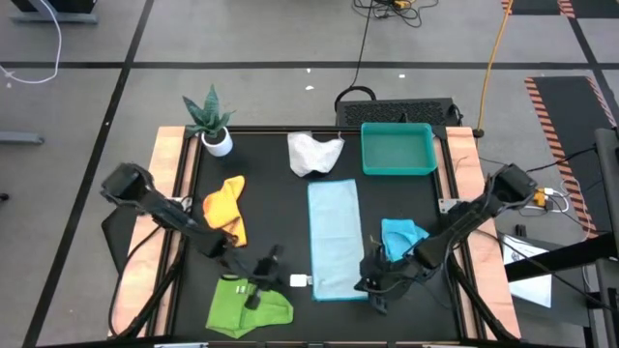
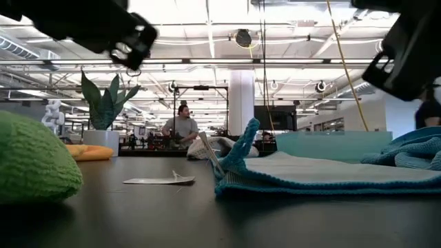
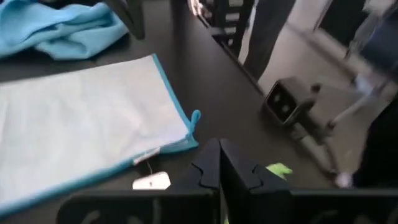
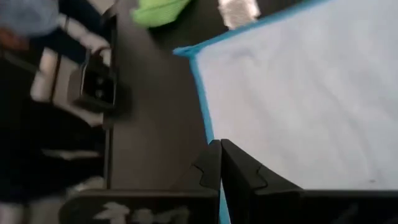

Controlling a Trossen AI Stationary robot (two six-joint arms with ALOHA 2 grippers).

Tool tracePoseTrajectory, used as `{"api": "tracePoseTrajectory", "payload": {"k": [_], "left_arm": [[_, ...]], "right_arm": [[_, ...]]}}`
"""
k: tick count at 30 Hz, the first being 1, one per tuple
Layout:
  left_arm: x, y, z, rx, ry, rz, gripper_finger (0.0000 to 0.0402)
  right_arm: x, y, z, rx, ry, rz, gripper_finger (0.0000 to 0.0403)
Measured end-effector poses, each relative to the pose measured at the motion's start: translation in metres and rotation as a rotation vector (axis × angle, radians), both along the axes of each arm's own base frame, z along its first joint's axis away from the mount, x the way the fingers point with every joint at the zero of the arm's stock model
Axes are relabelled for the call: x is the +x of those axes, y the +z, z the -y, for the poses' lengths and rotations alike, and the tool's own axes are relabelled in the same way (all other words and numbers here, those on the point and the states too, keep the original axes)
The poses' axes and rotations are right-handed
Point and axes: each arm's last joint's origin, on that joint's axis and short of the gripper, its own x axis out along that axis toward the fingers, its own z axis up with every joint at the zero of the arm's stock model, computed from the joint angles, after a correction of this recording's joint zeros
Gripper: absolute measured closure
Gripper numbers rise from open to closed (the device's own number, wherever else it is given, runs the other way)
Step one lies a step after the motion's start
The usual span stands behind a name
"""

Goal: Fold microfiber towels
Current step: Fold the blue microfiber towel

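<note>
The light blue towel lies spread flat on the table's middle, and its near left corner curls up. The turquoise towel lies crumpled on the table to its right. The lime green towel lies bunched at the near left, the yellow-orange towel at the left, and the white-grey towel at the far middle. My left gripper is shut and empty above the table, left of the light blue towel's near end. My right gripper is shut and empty above that towel's near right edge.
A rigid teal tray stands at the far right and a potted plant at the far left corner. A small white tag lies by the light blue towel's near left corner. A person sits in the room beyond the table.
</note>
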Motion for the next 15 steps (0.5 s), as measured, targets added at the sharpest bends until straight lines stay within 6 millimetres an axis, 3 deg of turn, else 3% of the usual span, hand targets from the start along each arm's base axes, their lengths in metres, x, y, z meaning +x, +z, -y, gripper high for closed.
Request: {"api": "tracePoseTrajectory", "payload": {"k": [7, 15], "left_arm": [[0.043, -0.013, 0.024, 0.275, -0.132, -0.009, 0.0346], [0.075, -0.033, 0.028, 0.451, -0.225, -0.056, 0.0275]], "right_arm": [[-0.014, -0.007, -0.011, -0.111, 0.153, 0.021, 0.0365], [-0.023, -0.017, -0.01, -0.137, 0.176, -0.002, 0.028]]}}
